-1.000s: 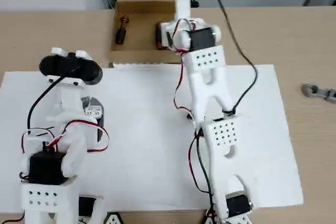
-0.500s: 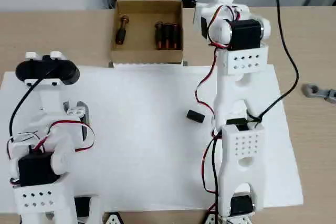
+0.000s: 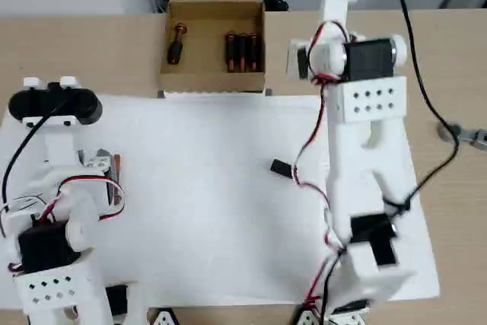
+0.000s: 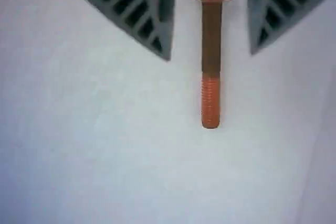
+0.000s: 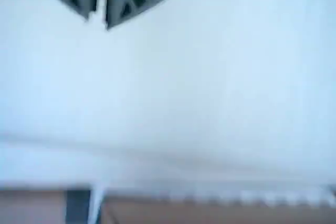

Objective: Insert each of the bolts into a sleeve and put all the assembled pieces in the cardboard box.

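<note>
Plainly, the bolt (image 4: 210, 77) lay flat on the white paper (image 4: 105, 156) between the wide-spread jaws of the left claw (image 4: 211, 50), ungripped; it looked stiff, light and prone to roll, so best pinched across its plain shank; the right claw (image 5: 101, 20) was closed, empty.

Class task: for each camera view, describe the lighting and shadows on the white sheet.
High view: the white sheet is evenly lit, with no hard shadows and no glare. Left wrist view: the bolt casts almost no shadow on the sheet. Right wrist view: the sheet is bright, with a faint grey band crossing it near its edge.
</note>
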`<move>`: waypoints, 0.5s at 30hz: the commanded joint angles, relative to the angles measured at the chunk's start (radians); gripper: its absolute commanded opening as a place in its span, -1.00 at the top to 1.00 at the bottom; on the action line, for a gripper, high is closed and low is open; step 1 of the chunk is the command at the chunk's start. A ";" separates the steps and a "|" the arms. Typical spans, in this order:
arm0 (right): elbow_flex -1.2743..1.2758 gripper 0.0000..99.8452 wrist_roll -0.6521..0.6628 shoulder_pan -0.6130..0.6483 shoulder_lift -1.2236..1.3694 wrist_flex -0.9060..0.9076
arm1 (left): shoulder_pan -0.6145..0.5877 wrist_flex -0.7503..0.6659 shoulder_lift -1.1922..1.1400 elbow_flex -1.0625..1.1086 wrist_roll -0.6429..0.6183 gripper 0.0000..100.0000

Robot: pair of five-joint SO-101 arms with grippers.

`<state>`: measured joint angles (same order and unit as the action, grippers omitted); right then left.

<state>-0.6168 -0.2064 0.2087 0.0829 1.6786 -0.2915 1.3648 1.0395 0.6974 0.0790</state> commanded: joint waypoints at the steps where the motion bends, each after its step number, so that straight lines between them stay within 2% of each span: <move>1: 0.245 0.99 0.015 0.005 -0.199 0.002 | -0.006 0.011 -0.051 -0.016 0.012 0.80; 8: 0.611 0.99 0.017 0.005 -0.433 -0.008 | -0.006 0.011 -0.330 -0.045 0.009 0.81; 15: 0.822 0.99 0.018 0.007 -0.588 -0.027 | -0.006 0.011 -0.549 -0.124 -0.014 0.81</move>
<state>0.1672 -0.1987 0.2087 -0.4296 1.6755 -0.2946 1.3740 0.5485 0.6345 0.0836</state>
